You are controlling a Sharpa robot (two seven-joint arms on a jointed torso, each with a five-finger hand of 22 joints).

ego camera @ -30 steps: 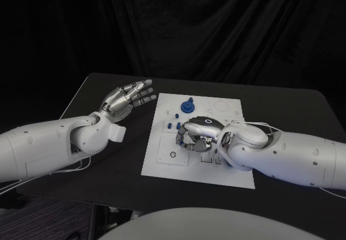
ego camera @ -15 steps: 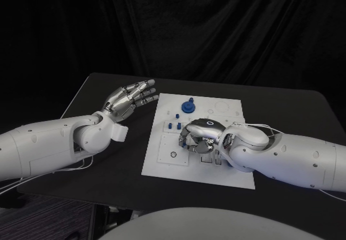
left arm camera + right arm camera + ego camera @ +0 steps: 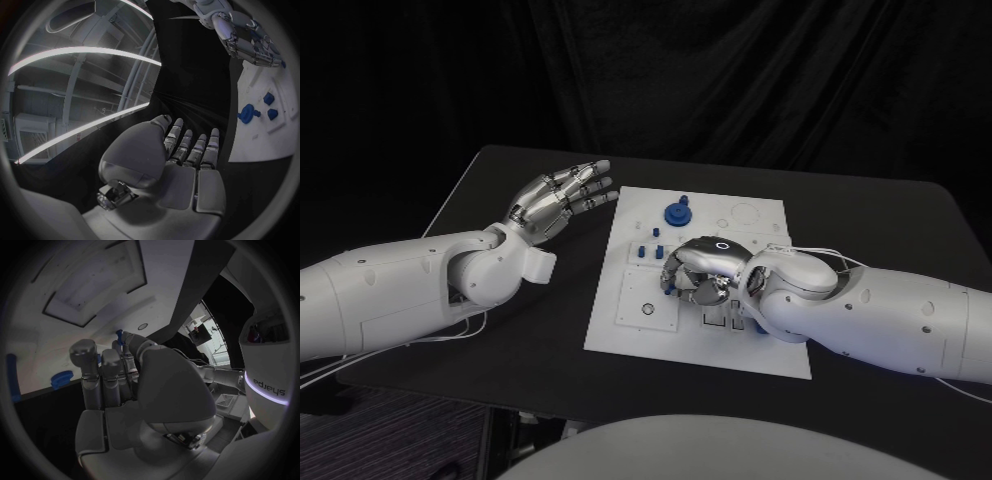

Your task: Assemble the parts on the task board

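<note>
1. Task board [image 3: 625, 320], the white plate, is seen mid-table, to the right of the left hand [image 3: 560, 198].
2. That left hand is raised off the board's left edge, fingers spread, nothing grasped.
3. Blue parts, among them a round knob [image 3: 676, 213], are set on the board's far half.
4. A thin blue part [image 3: 119, 334] is pinched at the fingertips of the right hand [image 3: 701, 268], which is curled over the board's middle.
</note>
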